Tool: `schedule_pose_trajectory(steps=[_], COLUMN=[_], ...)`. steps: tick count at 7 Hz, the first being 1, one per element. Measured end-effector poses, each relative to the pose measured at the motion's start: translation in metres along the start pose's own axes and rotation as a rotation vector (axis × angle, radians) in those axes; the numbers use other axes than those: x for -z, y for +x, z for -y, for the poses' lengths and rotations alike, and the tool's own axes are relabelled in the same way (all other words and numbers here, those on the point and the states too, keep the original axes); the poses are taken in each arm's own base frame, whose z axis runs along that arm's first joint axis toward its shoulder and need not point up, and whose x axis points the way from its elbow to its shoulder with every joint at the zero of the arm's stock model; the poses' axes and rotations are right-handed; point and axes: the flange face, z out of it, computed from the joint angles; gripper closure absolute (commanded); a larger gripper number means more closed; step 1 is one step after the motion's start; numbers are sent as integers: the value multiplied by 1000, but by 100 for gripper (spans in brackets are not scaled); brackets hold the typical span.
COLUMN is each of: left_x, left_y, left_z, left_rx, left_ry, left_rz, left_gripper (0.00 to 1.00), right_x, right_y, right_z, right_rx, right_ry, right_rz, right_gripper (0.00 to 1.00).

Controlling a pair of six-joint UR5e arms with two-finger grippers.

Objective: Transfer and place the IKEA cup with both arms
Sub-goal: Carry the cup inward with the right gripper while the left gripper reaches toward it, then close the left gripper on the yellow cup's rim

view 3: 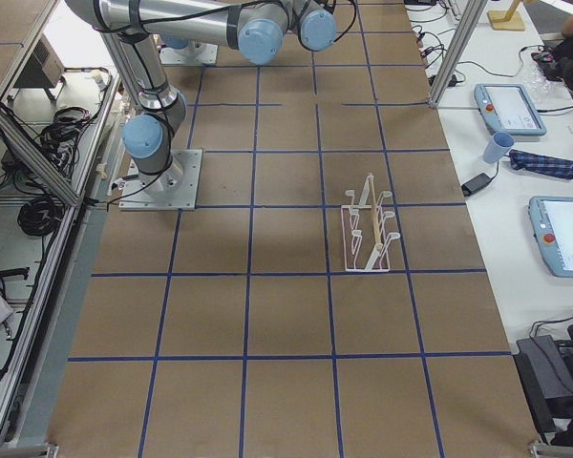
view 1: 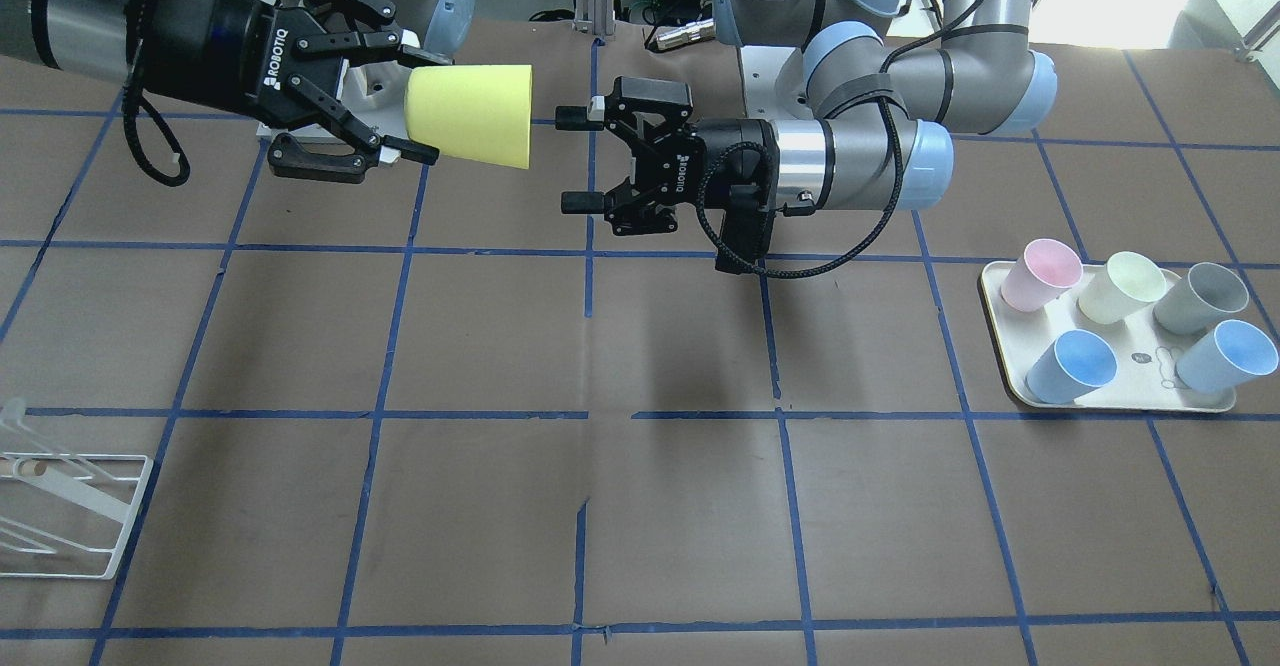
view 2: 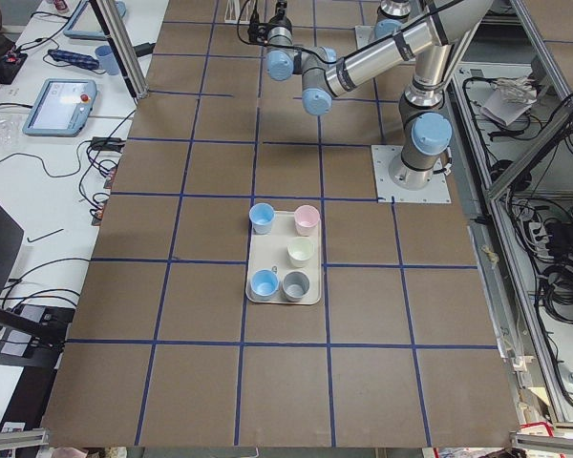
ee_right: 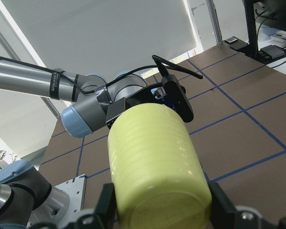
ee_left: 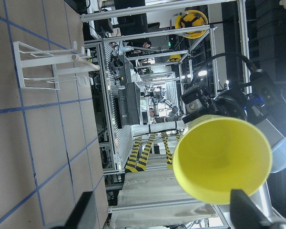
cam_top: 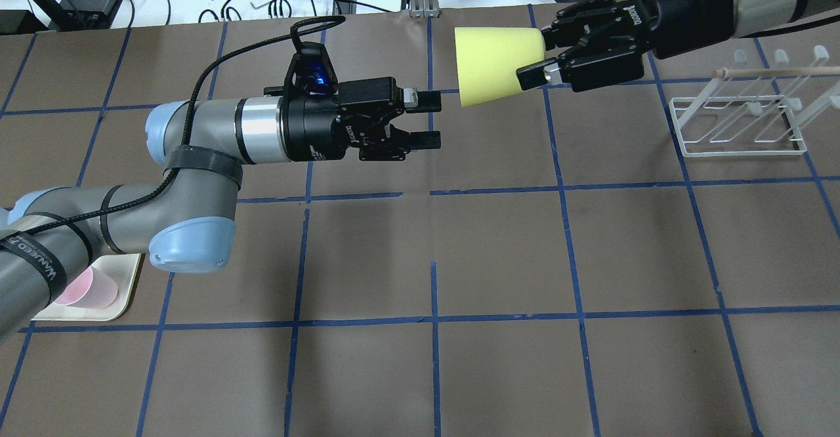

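We see the IKEA cup point(view 1: 470, 114) held in the air above the tabletop point(view 1: 640, 506), in the upper left of the front-facing view. It lies on its side, its narrow base toward the right gripper point(view 1: 412, 101) and its wide mouth pointing at the left gripper point(view 1: 572, 160). The right gripper's fingers point(view 1: 415, 154) are clamped on the base end of the cup, one above it and one below it in this view. The right arm point(view 1: 100, 16) comes in roughly level from the upper left corner.

The left arm point(view 1: 860, 151) comes in from the upper right, folded at the elbow, with its wrist level, so the two grippers face each other. The left gripper's fingers point(view 1: 572, 118) are spread apart with nothing between them. They stand just beside the cup's rim, with a small gap left. In the left wrist view we look straight into the cup's open mouth, and both fingertips show at the bottom edge of the frame.

In the lower right of the front-facing view we find a cream tray point(view 1: 1140, 391) on the tabletop. It holds five cups standing mouth up. A pink cup point(view 1: 1042, 274), a pale cream-yellow cup point(view 1: 1120, 286) and a grey cup point(view 1: 1200, 298) are in the upper row. Two light blue cups point(view 1: 1070, 366) are in the lower row. A white wire rack point(view 1: 60, 516) stands at the lower left edge.
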Motion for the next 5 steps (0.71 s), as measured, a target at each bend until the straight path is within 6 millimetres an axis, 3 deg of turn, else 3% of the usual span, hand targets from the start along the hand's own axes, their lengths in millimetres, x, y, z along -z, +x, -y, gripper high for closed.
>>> schedule_pose_trajectory(steps=[5], left_x=[0], left_y=[5], left_z=[-1], left_rx=[16], left_ry=[3], left_rz=[-129], left_gripper=[2], right_x=[-7], right_y=[-1], right_z=[1], right_rx=[-9], right_ry=[6], right_rz=[12], right_gripper=[43])
